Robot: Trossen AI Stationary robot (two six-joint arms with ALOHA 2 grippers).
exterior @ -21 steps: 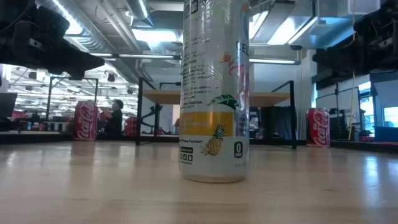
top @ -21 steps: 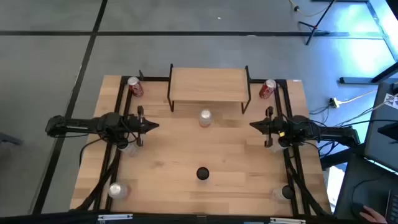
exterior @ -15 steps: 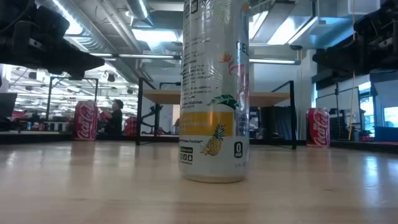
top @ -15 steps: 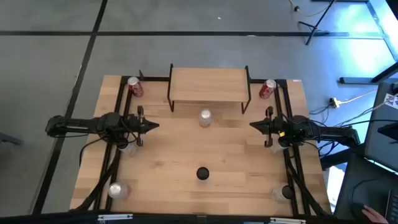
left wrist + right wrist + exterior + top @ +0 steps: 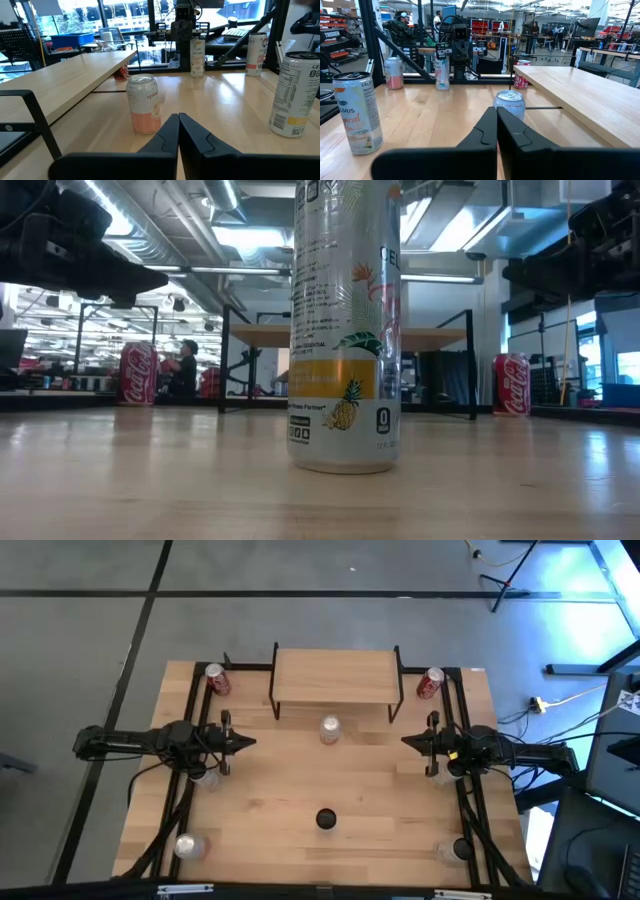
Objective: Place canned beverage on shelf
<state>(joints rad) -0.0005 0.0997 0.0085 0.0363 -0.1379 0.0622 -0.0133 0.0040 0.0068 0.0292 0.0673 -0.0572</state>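
Both arms hover over the desk [image 5: 300, 790], left end effector [image 5: 250, 742] and right end effector [image 5: 405, 742] pressed together, empty. The pink can [image 5: 330, 729] stands just before the shelf [image 5: 335, 675], between them

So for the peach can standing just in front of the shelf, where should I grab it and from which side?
Take the peach can around the middle of its upright round wall, fingers level. Probably best from the left: the left end effector already faces it across bare table, shut. The shelf stands right behind the can, so a grip from that side looks blocked.
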